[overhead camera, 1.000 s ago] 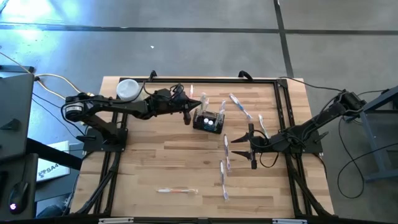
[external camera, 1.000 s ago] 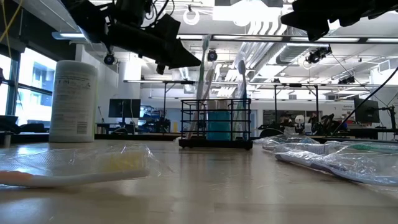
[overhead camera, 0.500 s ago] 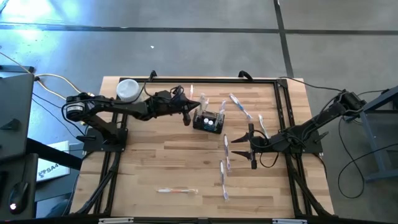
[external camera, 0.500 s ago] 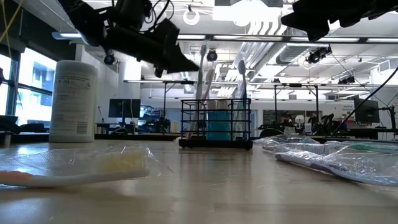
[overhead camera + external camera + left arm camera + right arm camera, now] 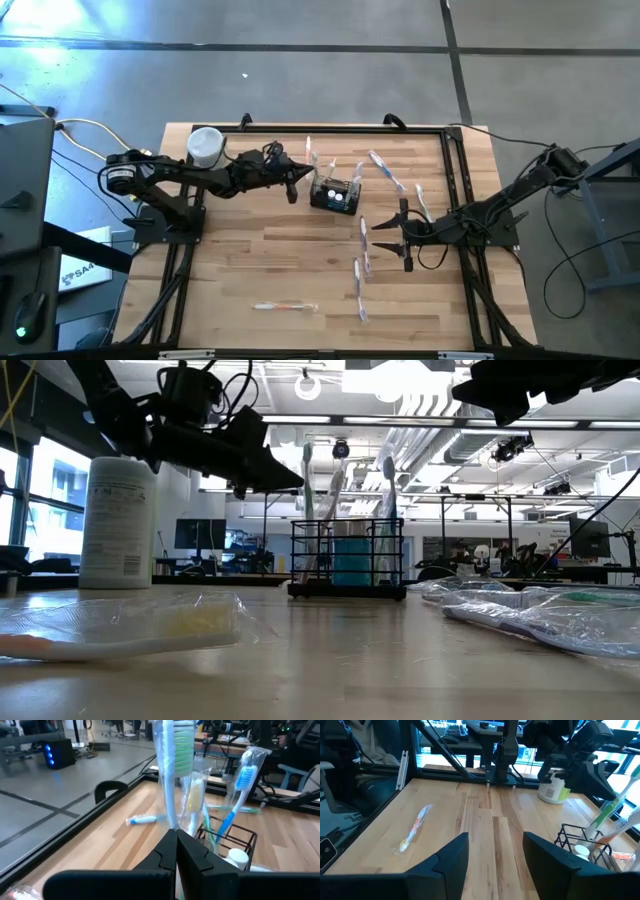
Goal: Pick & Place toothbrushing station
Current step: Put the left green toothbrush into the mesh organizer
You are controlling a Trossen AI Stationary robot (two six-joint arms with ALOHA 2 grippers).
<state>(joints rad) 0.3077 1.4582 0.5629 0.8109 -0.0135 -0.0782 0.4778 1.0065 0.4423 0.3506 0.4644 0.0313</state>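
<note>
Three wrapped toothbrushes [image 5: 336,510] are standing up in the little black wire caddy [image 5: 335,193], with what looks like a blue cup or tube sitting in there too. The caddy sits on the table [image 5: 260,260] toward the far edge, roughly in the middle between the two arms.

Just beside it on the left side is the left pincer [image 5: 292,187], clenched tight on one of those brushes as far as I can see. From its own wrist camera the closed tips point right at the brushes in the caddy, with the nearest wrapped brush held between them.

Right pincer [image 5: 404,243] is parked well apart from the caddy, nearer the right side of the table, jaws partly open and holding nothing. It's basically waiting.

Rest of the scene: a white cylindrical container [image 5: 205,146] by the left arm's base at the far left corner, and a bunch of loose wrapped toothbrushes [image 5: 361,268] lying flat, mostly strung out between the caddy and the right arm, plus one more [image 5: 285,307] near the front edge of the table.

My read on progress: partway. A few brushes are already loaded, but several are lying around loose, so if the goal is filling the station there's plenty left.
</note>
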